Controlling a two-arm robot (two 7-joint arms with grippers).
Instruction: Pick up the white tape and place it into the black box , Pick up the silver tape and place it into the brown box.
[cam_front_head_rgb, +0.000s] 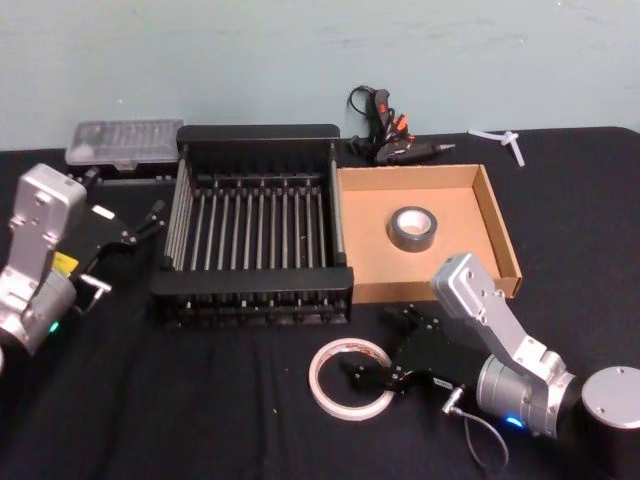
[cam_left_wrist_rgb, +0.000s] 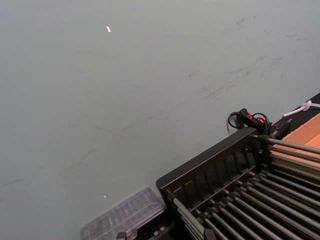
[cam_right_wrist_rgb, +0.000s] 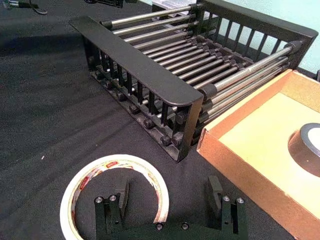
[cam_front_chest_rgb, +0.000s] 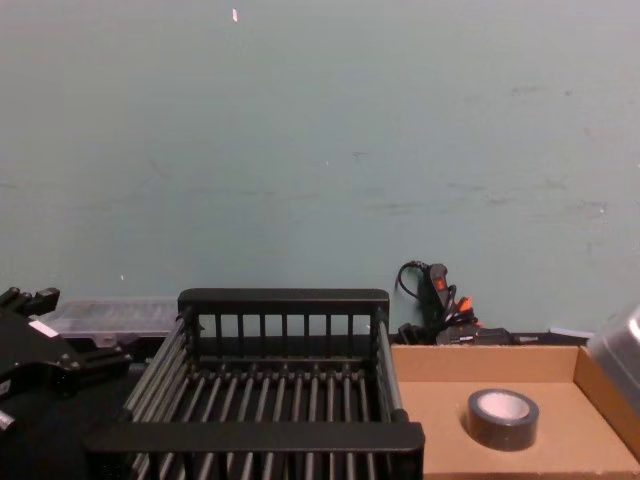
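Your right gripper (cam_right_wrist_rgb: 167, 196), fingers spread, straddles the white tape's (cam_front_head_rgb: 349, 378) 3 o'clock wall; the left gripper (cam_front_head_rgb: 150, 222) is parted.

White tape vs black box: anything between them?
Nothing. In the head view, bare black cloth separates the white tape from the black box. The right wrist view shows the right claw, open, straddling the tape's wall.
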